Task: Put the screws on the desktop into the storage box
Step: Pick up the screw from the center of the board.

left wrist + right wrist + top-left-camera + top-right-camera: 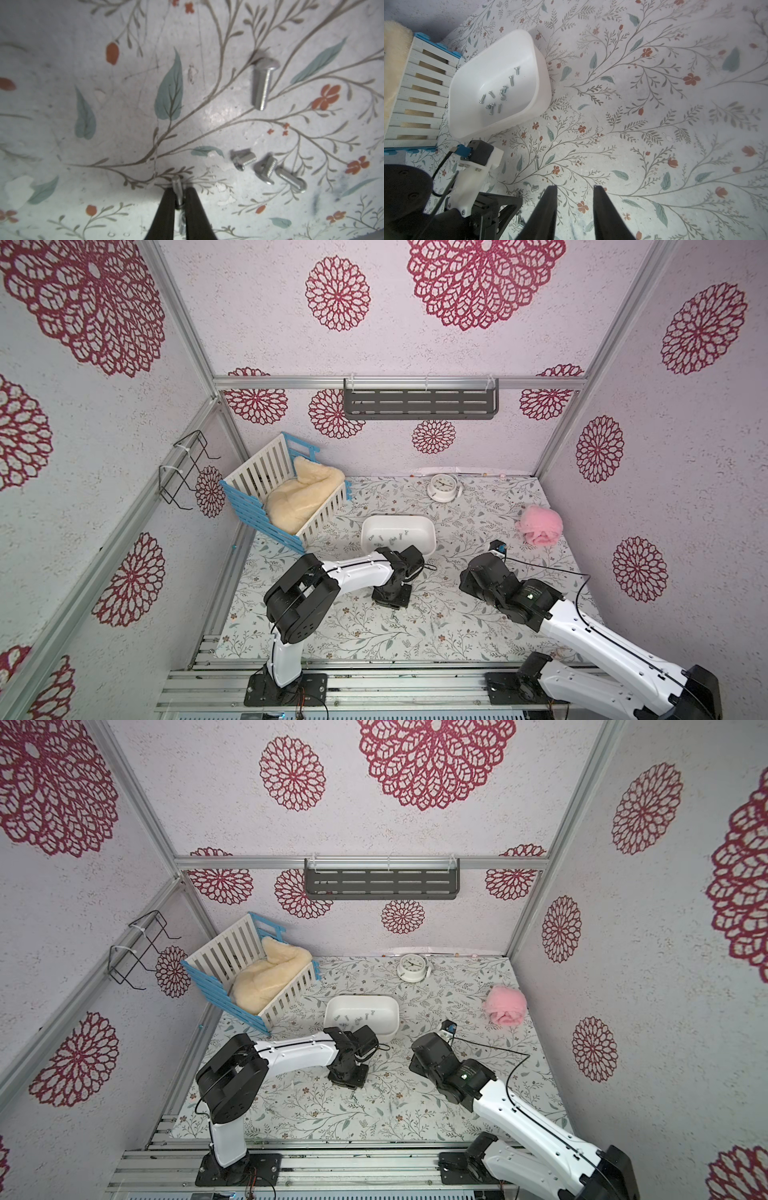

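My left gripper point(180, 190) points down at the desktop point(457, 614) and is shut on a small silver screw point(178, 191) pinched between its black fingers. More screws lie loose nearby: a long one point(262, 83) and three short ones point(267, 168). The white storage box point(395, 517) stands just beyond the left arm, with several screws point(500, 93) inside it. My right gripper point(575, 187) hovers open over bare desktop, nothing between its fingers. A few loose screws point(536, 163) lie between it and the box.
A blue-and-white slatted crate point(286, 497) with cream fleece stands at the back left, clear of the box's side. A white clock point(442, 487) sits at the back wall and a pink fluffy ball point(539, 526) at the right. A grey shelf point(419, 402) hangs on the back wall.
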Available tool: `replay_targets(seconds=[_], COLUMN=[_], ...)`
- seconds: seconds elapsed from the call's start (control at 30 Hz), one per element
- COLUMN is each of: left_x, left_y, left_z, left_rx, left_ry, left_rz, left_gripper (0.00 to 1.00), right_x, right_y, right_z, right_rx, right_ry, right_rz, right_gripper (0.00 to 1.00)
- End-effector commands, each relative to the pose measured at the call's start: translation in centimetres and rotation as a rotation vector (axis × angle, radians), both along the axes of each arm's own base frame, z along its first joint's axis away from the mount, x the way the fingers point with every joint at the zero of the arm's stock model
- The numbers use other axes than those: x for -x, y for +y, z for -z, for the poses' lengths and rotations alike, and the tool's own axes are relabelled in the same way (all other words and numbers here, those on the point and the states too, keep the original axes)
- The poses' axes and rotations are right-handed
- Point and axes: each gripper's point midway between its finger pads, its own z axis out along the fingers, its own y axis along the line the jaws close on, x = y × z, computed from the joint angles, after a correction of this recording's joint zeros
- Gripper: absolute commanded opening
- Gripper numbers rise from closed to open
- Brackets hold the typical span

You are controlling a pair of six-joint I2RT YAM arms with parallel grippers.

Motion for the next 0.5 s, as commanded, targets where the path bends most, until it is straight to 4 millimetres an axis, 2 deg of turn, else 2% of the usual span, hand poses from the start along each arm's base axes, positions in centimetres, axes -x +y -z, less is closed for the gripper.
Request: replay_targets(seconds=[0.0,0.27,0.47], left_x=[0.6,-1.2,-3.9], left_y=[0.6,0.7,1.8], left_z=[0.1,-4.4,-8.4], left_rx=[-0.046,-0.025,-0.010], left_ry=[0.003,-0.098,-0.188], left_rz=[0.028,0.040,0.012], left_gripper=[0.11,0.05,0.05], right_x=[-0.7,-1.0,-1.3], right_y=[0.5,0.8,1.0], right_z=[-0.8,-0.9,-1.1], right_rx=[-0.026,-0.024,-0.023], right_ry=[-0.026,-0.028,-0.031], right_rz=[0.002,-0.009,-0.017], right_gripper=[0.34,0.34,0.34])
